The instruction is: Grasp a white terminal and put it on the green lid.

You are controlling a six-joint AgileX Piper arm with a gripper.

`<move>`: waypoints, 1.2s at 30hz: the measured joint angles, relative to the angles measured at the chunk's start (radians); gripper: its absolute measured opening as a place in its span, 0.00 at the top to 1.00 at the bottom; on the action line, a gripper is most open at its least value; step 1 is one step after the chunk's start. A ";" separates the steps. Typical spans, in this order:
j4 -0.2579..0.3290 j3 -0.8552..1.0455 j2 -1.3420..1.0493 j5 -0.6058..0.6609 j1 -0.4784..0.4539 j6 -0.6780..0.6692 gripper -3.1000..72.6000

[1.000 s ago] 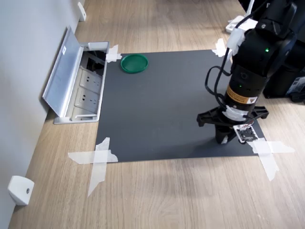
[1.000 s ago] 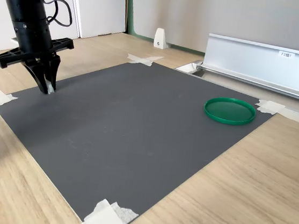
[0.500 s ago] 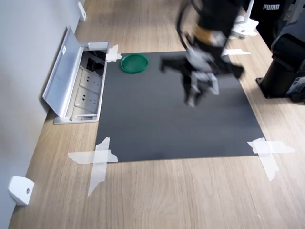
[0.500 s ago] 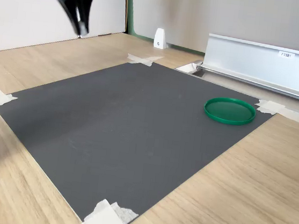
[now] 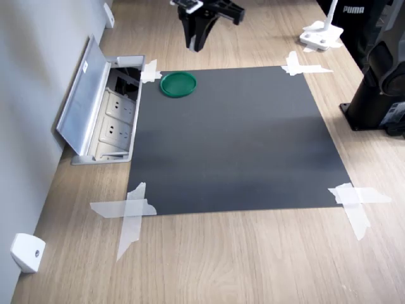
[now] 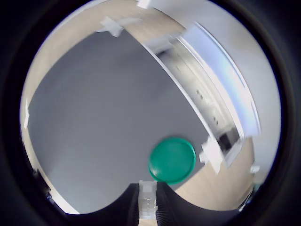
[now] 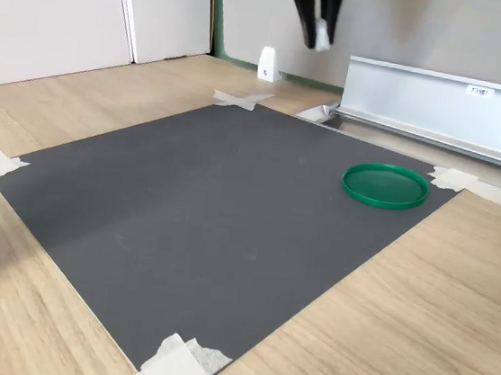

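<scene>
My gripper [image 7: 316, 34] hangs high in the air, shut on the white terminal [image 7: 322, 39], a tiny white block that peeks out between the dark fingertips. In the wrist view the terminal [image 6: 147, 201] sits pinched between the two fingers, with the green lid [image 6: 172, 160] lying just beyond them. The round dark-green lid [image 5: 178, 83] rests flat on the mat's corner beside the socket box; the gripper [image 5: 197, 42] hovers well above and slightly past it. In the second exterior view the lid [image 7: 385, 185] is at the right, lower than the gripper.
A black mat [image 5: 234, 139] is taped to the wooden table at its corners. An open metal socket box [image 5: 104, 114] lies along the first exterior view's left. A white wedge piece [image 5: 26, 252] sits at bottom left, and a black base [image 5: 380, 95] stands at the right.
The gripper rose from the mat's corner at the first exterior view's lower right and swung, with the terminal in it, across the mat to high beside the green lid.
</scene>
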 joint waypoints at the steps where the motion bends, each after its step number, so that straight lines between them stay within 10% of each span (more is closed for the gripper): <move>1: 0.005 -0.007 0.018 -0.004 -0.026 -0.005 0.85; 36: 0.043 -0.052 0.331 -0.209 -0.101 -0.040 0.80</move>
